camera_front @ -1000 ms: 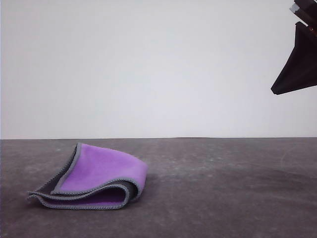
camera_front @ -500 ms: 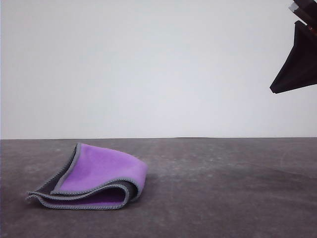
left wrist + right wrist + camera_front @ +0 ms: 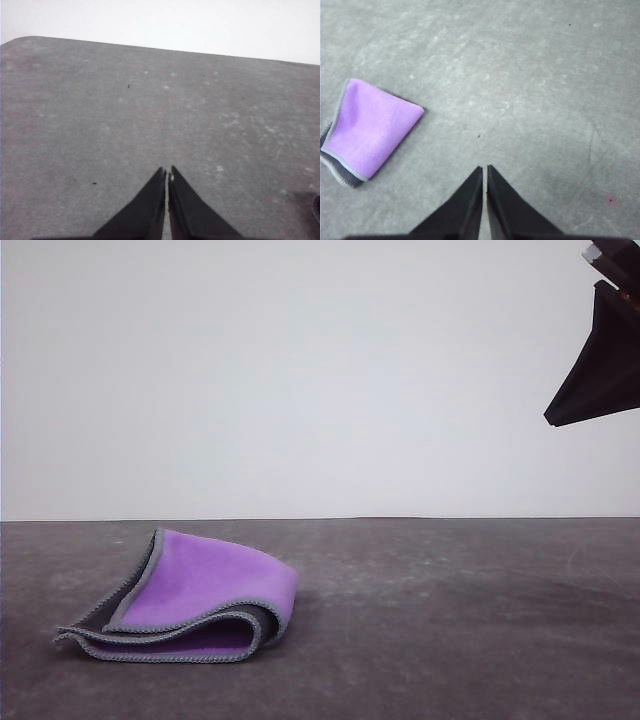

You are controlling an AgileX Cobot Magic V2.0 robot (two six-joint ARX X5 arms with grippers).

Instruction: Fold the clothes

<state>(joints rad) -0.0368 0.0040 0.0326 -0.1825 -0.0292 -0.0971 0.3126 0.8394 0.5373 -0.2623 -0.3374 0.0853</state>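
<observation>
On the left of the grey table (image 3: pixel 450 640) lies the cloth (image 3: pixel 190 600), folded over loosely with its purple face up and its top layer bulging in an open curl, well apart from both grippers. That springy curl could likely flop open or slide askew if nothing presses it flat. The right gripper (image 3: pixel 484 172) hangs high above the table, jaws closed and empty; the left gripper (image 3: pixel 166 175) hovers over bare table, also closed.

- The cloth (image 3: pixel 195 598) lies folded on the grey table (image 3: pixel 450 620), near its front-left corner, purple face up, grey stitched edging along its layered front edge.
- The right gripper (image 3: pixel 600 350) hangs high above the table's right edge.
</observation>
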